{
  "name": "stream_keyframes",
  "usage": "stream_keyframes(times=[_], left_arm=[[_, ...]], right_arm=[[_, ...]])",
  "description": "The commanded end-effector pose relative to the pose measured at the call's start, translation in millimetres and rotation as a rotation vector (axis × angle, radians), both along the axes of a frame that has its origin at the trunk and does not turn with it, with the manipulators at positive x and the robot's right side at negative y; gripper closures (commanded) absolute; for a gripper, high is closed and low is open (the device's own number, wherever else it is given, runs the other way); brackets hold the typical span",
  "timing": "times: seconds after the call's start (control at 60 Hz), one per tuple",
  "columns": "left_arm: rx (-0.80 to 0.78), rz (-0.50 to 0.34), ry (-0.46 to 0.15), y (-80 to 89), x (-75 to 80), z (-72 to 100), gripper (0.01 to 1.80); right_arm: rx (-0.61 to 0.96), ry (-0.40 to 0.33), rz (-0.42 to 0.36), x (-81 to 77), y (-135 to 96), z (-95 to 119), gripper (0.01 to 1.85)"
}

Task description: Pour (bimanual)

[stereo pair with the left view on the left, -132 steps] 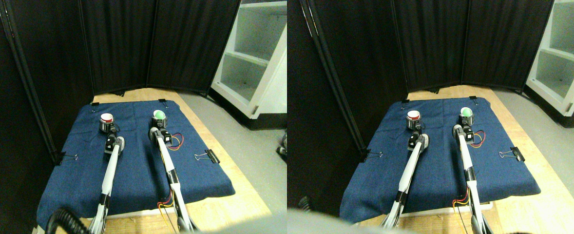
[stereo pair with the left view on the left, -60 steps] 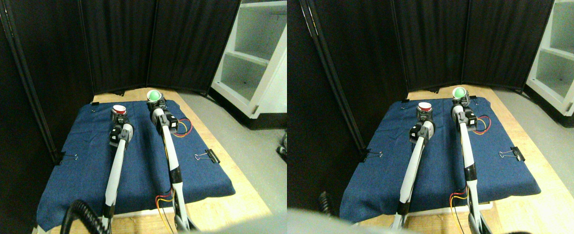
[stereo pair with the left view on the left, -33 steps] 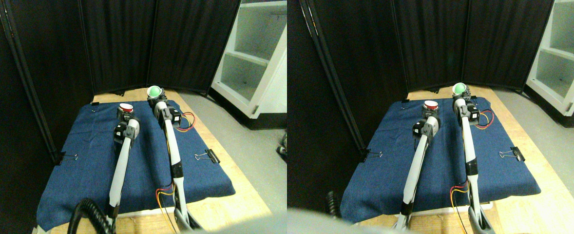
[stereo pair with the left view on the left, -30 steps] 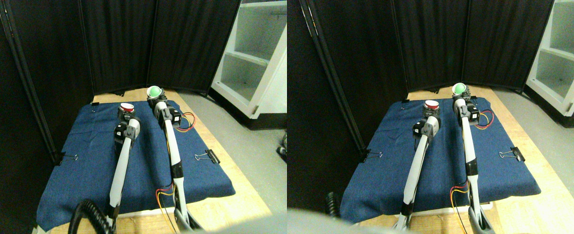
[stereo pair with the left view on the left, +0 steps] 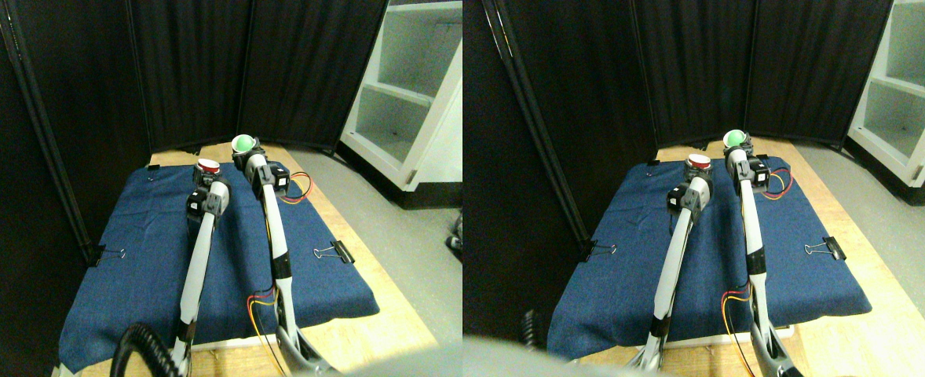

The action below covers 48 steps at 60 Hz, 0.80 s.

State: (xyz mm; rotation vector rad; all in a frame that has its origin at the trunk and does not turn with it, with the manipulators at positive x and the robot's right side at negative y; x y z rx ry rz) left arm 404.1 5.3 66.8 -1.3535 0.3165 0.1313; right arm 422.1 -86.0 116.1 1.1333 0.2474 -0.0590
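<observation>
A small cup with a red inside [stereo pair with the left view on the left: 208, 166] is held up above the blue cloth [stereo pair with the left view on the left: 148, 259], with my left gripper [stereo pair with the left view on the left: 210, 177] shut on it. Just to its right and a little higher, a cup with a green inside [stereo pair with the left view on the left: 243, 144] sits in my right gripper [stereo pair with the left view on the left: 244, 155], which is shut on it. Both cups look upright and stand close together, a small gap between them. The jaws are mostly hidden behind the cups and the wrist housings.
The blue cloth covers a wooden table [stereo pair with the left view on the left: 376, 314] and is held by black binder clips [stereo pair with the left view on the left: 335, 251] at its edges. Black curtain panels [stereo pair with the left view on the left: 195, 71] close the back and left. A white shelf unit [stereo pair with the left view on the left: 407, 94] stands at the right.
Both arms have lifted their cups off the cloth and carried them up and toward each other; in the last half second the green cup shifted slightly left, the red cup slightly higher.
</observation>
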Motion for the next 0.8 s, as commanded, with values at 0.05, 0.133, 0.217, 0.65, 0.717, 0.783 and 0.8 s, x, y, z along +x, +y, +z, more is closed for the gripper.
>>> stream_keyframes(times=[0.05,0.133,0.217,0.65,0.717,0.783,0.8], left_arm=[[-0.008,-0.007,-0.030,-1.0,3.8,5.8,1.48],[-0.001,-0.007,-0.028,1.0,4.0,5.4,1.48],[-0.004,-0.009,-0.030,2.6,4.7,4.4,1.48],[0.026,-0.009,-0.039,11.5,6.4,1.8,1.48],[0.024,-0.012,-0.038,11.6,6.5,2.3,1.48],[0.018,-0.012,-0.036,11.3,6.6,2.8,1.48],[0.018,-0.012,-0.035,11.3,6.6,2.9,1.48]], right_arm=[[-0.070,-0.068,0.028,-2.2,8,21,1.53],[-0.100,-0.074,0.051,0.9,11,24,1.53],[-0.124,-0.062,0.043,0.1,13,25,1.53],[-0.193,-0.057,0.111,2.8,19,24,1.53],[-0.200,-0.054,0.124,4.0,19,23,1.53],[-0.223,-0.057,0.130,4.8,20,22,1.53],[-0.230,-0.058,0.132,5.0,20,21,1.53]])
